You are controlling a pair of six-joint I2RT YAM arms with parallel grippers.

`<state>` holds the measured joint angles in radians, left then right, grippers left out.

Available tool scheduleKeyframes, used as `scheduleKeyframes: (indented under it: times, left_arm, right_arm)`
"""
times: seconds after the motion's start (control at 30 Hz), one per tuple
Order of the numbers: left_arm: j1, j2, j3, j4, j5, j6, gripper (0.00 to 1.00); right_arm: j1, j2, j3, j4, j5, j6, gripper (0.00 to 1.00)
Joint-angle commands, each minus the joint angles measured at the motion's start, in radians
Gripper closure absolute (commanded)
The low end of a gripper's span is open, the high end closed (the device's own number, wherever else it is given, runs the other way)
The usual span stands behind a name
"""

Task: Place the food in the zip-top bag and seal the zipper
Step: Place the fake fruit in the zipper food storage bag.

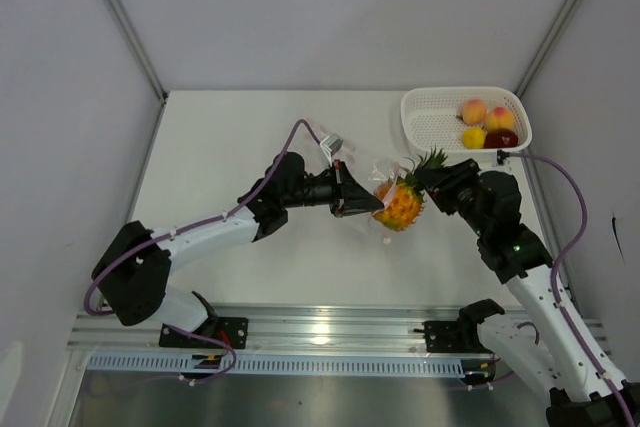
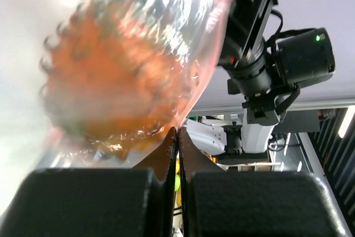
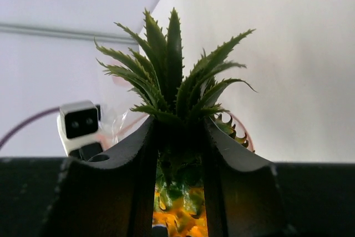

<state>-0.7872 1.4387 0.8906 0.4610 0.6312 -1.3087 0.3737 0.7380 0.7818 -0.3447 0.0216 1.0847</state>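
My right gripper point(image 1: 425, 177) is shut on the green crown point(image 3: 177, 65) of the orange pineapple point(image 1: 400, 205), which hangs above the table. Its fingers point(image 3: 138, 154) clamp the crown's base, with the orange body point(image 3: 177, 217) below them. My left gripper point(image 1: 352, 193) is shut on the edge of the clear zip-top bag point(image 1: 368, 171), holding it up against the pineapple. In the left wrist view the pineapple point(image 2: 111, 76) shows blurred through the bag's film, and the pink zipper point(image 2: 213, 43) runs along the bag's edge. The other food lies in the basket.
A white mesh basket point(image 1: 430, 117) stands at the back right. It holds two peaches point(image 1: 473, 110), a yellow fruit point(image 1: 474, 137) and a dark red apple point(image 1: 501, 138). Grey walls close in the table on both sides. A metal rail runs along the near edge.
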Motion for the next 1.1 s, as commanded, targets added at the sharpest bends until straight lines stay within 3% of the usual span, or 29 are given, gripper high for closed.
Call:
scheduleKeyframes:
  times: [0.0, 0.3, 0.57, 0.7, 0.87, 0.9, 1.07]
  left_arm:
    - [-0.023, -0.040, -0.025, 0.019, 0.007, 0.022, 0.99]
    - [-0.072, 0.005, 0.059, 0.024, 0.038, 0.002, 0.99]
    - [-0.076, 0.043, 0.155, 0.051, 0.035, -0.060, 0.99]
    - [-0.070, 0.052, 0.195, 0.036, 0.007, -0.064, 1.00]
    - [-0.027, 0.026, 0.176, 0.011, -0.021, -0.054, 0.99]
    - [-0.018, 0.019, 0.171, 0.008, -0.019, -0.044, 0.99]
    - [0.037, 0.006, 0.130, 0.008, 0.013, -0.024, 1.00]
  right_arm:
    - [-0.064, 0.004, -0.006, 0.078, -0.009, 0.130, 1.00]
    - [-0.016, 0.037, -0.055, 0.225, 0.041, 0.169, 1.00]
    - [0.161, 0.028, -0.133, 0.380, 0.068, -0.166, 1.00]
    - [0.179, 0.029, -0.127, 0.348, -0.005, -0.279, 0.99]
    - [0.177, 0.029, -0.032, 0.127, -0.081, -0.373, 0.81]
    - [0.179, 0.028, -0.017, 0.066, -0.103, -0.382, 0.69]
    - [0.179, 0.021, 0.082, -0.040, -0.229, -0.424, 0.33]
